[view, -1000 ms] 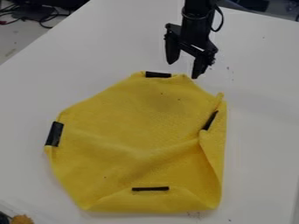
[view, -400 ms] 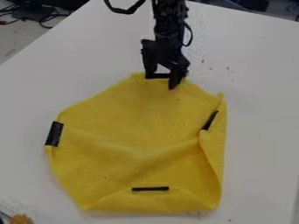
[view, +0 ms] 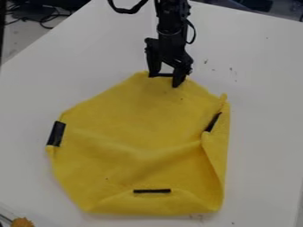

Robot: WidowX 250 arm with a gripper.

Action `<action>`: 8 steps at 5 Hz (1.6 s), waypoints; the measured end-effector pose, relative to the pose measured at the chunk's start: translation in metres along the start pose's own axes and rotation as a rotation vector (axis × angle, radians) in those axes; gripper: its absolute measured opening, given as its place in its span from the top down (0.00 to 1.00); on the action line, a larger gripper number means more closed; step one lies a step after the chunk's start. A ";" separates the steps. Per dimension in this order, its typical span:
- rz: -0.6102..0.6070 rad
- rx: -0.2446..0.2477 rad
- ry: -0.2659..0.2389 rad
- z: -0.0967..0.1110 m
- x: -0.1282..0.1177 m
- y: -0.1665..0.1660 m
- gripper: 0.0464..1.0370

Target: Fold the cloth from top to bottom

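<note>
Yellow cloth (view: 130, 128) is lying spread across the pale tabletop (view: 266, 124), taking up the middle and lower part of the view. The black tool (view: 166, 80) is hanging down at the cloth's top edge, and its two fingers are standing apart. Between them, a dark strip (view: 161, 75) is running along that edge. The fingertips are overlapping the cloth in the view, but whether they are touching it, I cannot tell. Above, the black arm (view: 170, 20) is coming in from the top edge of the view, with a cable looping beside it.

More black strips are marking the cloth: one (view: 56, 133) is slanting along its left edge, one (view: 213, 122) is tilting near the right edge, and one (view: 152, 191) is lying level near the bottom. Along the right side, a narrow flap (view: 218, 150) is folding inward over the cloth, its upper corner poking up. Soft creases are crossing the middle. An orange-brown object (view: 23, 221) is showing at the bottom left corner of the view, well apart from the tool.
</note>
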State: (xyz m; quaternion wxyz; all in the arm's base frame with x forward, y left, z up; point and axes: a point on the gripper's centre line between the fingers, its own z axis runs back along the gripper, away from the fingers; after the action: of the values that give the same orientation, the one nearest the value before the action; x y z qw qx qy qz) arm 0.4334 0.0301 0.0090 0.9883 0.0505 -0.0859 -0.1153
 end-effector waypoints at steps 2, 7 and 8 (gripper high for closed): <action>-0.022 0.039 0.028 0.002 -0.001 -0.006 0.59; 0.128 0.059 -0.080 0.119 -0.086 -0.076 0.99; 0.197 0.036 -0.020 0.126 -0.129 -0.096 0.99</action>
State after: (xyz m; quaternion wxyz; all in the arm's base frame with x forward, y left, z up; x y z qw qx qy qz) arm 0.2660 -0.0422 0.1005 0.9929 0.0583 -0.1022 -0.0165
